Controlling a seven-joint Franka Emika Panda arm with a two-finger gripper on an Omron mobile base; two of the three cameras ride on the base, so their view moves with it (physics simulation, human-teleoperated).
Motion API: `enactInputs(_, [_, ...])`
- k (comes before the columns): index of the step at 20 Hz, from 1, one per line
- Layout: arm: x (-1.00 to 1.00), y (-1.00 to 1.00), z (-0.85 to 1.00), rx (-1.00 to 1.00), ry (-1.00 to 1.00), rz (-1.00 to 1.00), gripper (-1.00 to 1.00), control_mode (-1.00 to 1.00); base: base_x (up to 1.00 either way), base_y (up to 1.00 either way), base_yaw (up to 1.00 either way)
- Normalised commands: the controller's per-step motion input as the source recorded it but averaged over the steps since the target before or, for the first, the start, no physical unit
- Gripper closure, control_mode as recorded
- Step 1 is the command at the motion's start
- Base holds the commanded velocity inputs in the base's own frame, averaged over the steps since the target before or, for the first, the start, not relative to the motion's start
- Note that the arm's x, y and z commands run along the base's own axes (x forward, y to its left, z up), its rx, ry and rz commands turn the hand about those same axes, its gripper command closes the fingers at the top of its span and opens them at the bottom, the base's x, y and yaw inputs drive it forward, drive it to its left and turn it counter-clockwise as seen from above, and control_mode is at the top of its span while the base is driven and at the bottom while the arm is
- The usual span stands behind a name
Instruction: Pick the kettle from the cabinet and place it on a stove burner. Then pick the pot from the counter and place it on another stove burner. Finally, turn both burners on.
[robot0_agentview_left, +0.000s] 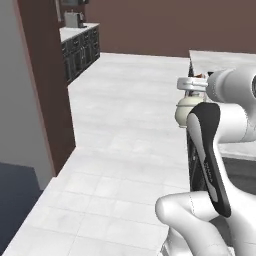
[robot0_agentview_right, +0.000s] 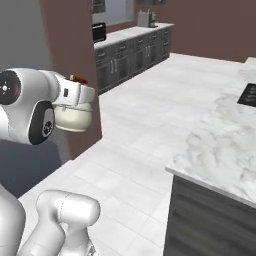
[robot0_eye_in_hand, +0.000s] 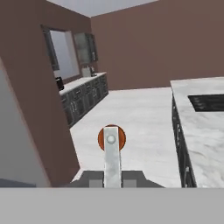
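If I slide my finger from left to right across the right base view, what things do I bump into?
Robot arm → cream kettle hanging from the gripper → brown wall → dark base cabinets → pale tiled floor → marble counter → black cooktop at the right edge.

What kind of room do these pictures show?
Most likely a kitchen, rendered in simulation. A white marble counter carries a black cooktop, dark base cabinets line the far wall, and the gripper holds a cream kettle.
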Motion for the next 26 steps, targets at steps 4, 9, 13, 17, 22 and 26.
enactInputs(4, [0.00,0.00,0.00,0.00,0.00,0.00,1.00,1.00,0.40,0.67,-0.46])
enactInputs(9, [0.00,0.00,0.00,0.00,0.00,0.00,1.00,1.00,0.43,0.67,-0.45])
enactInputs(13, [0.00,0.00,0.00,0.00,0.00,0.00,1.00,1.00,0.43,0.66,-0.45])
enactInputs(17, [0.00,0.00,0.00,0.00,0.00,0.00,1.00,1.00,0.56,0.61,-0.42])
enactInputs(22, [0.00,0.00,0.00,0.00,0.00,0.00,1.00,1.00,0.78,0.38,-0.34])
enactInputs(26, [0.00,0.00,0.00,0.00,0.00,0.00,1.00,1.00,0.79,0.24,-0.30])
